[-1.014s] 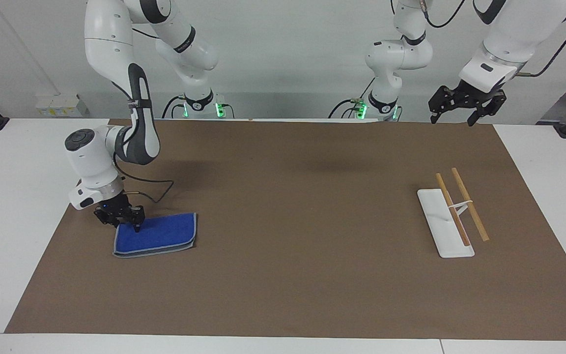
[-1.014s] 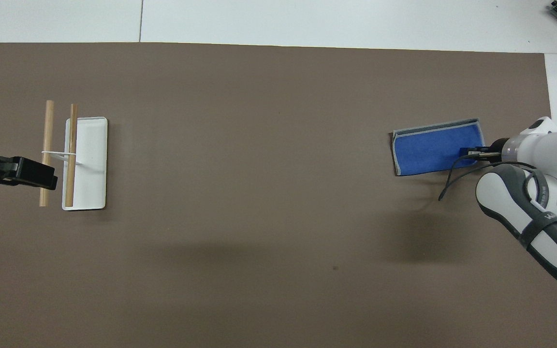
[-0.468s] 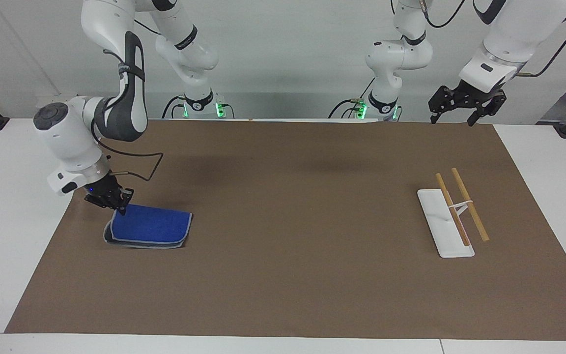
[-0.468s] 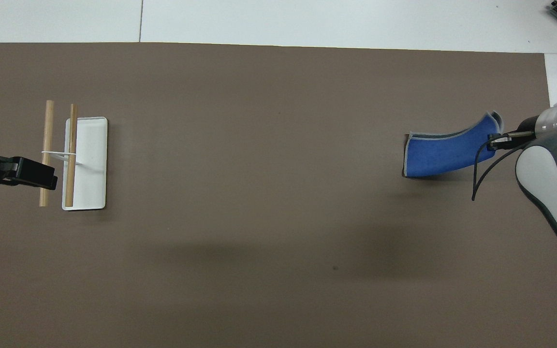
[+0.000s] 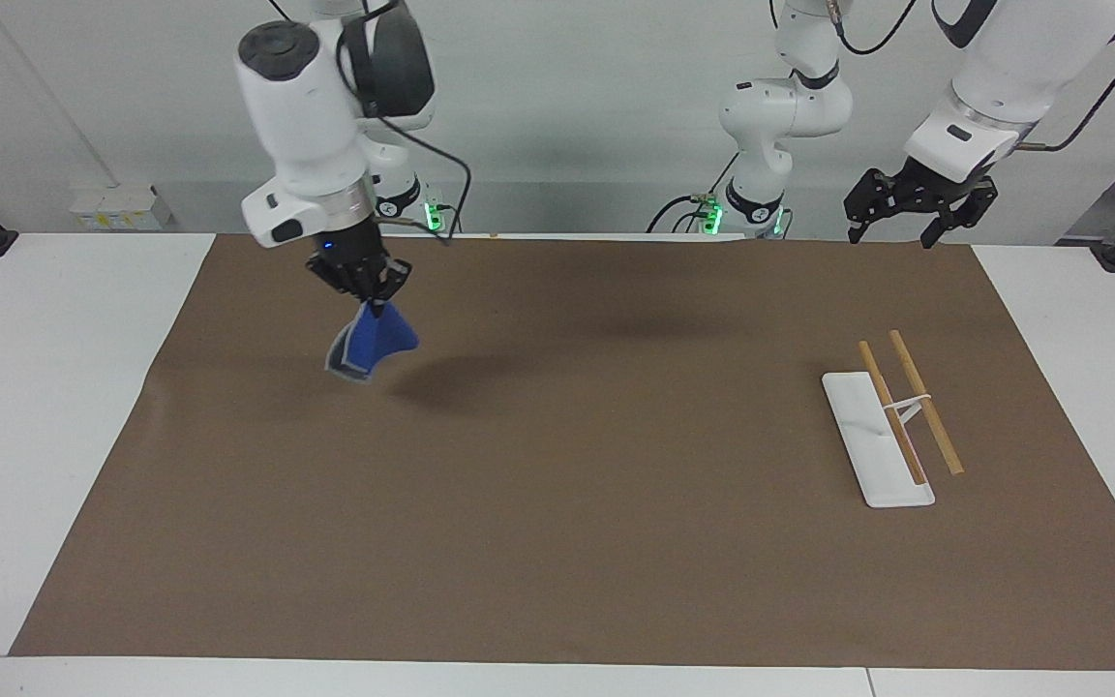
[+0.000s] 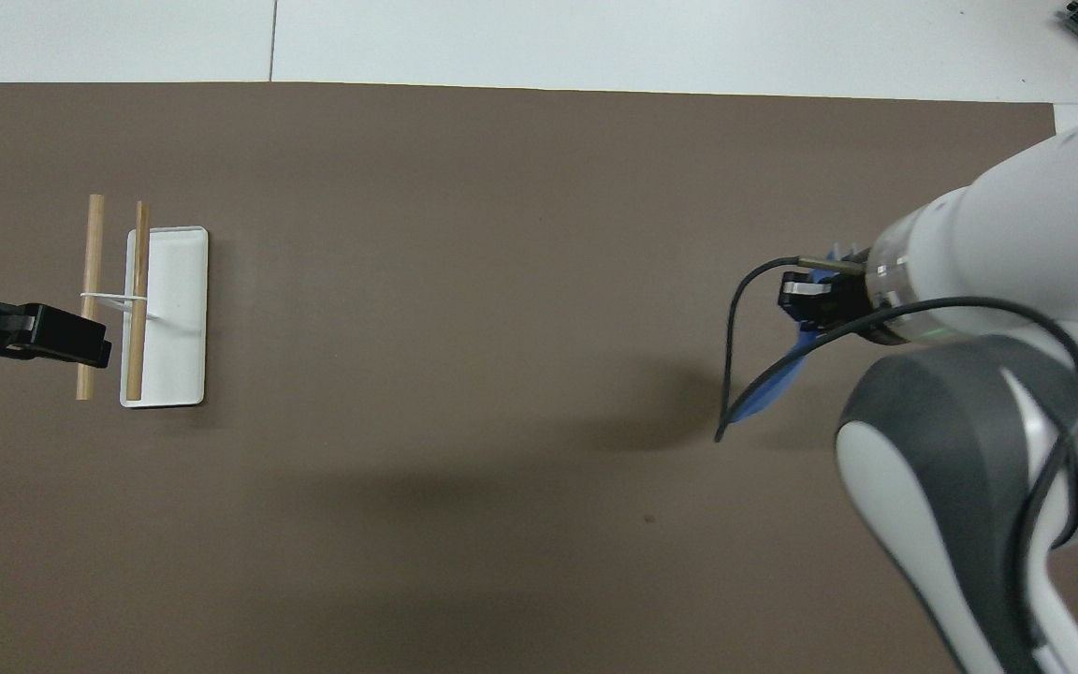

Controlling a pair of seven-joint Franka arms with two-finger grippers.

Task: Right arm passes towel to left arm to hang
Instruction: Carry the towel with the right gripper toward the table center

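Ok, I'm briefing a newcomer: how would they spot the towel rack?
Start at the brown mat, at the left arm's end. The towel rack stands there: a white oblong base carrying two parallel wooden rails. It is the only thing on the mat.

- A white rectangular rack base [image 5: 875, 440] carrying two wooden dowel rails [image 5: 925, 402] sits at right of the facing frame.
- Brown paper mat [image 5: 577, 503] covers the white table [image 5: 25, 407].
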